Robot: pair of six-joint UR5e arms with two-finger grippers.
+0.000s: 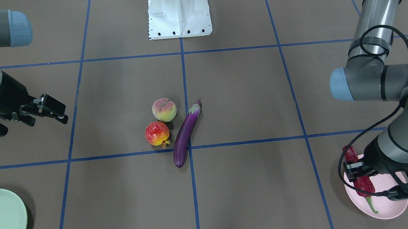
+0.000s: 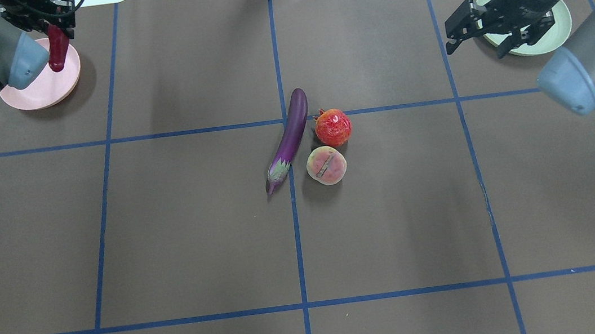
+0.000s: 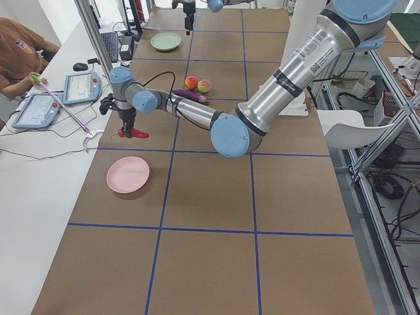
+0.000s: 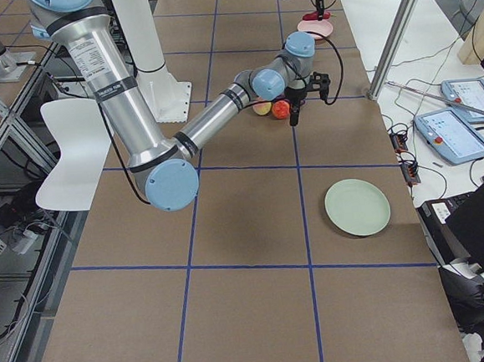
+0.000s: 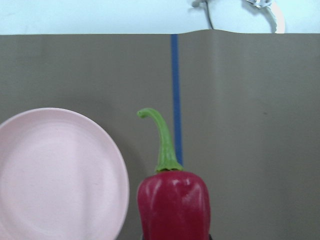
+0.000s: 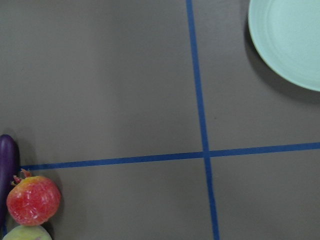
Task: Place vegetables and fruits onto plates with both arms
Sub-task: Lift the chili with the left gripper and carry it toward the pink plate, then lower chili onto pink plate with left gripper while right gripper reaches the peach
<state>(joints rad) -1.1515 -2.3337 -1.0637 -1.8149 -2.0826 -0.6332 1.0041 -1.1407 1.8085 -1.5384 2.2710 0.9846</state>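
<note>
My left gripper (image 1: 362,175) is shut on the red chili pepper (image 1: 365,185) and holds it in the air by the pink plate (image 1: 386,204). In the left wrist view the chili (image 5: 174,205) appears stem up, just right of the plate's (image 5: 55,175) rim. The purple eggplant (image 2: 292,133), the pomegranate (image 2: 333,127) and the peach (image 2: 325,165) lie close together at the table's middle. My right gripper (image 2: 451,35) is open and empty, in the air beside the mint green plate (image 2: 560,28), far from the fruits.
The white pedestal base (image 1: 179,12) stands at the robot's side of the table. Blue tape lines grid the brown surface. An operator (image 3: 20,52) sits by tablets beyond the table's far edge.
</note>
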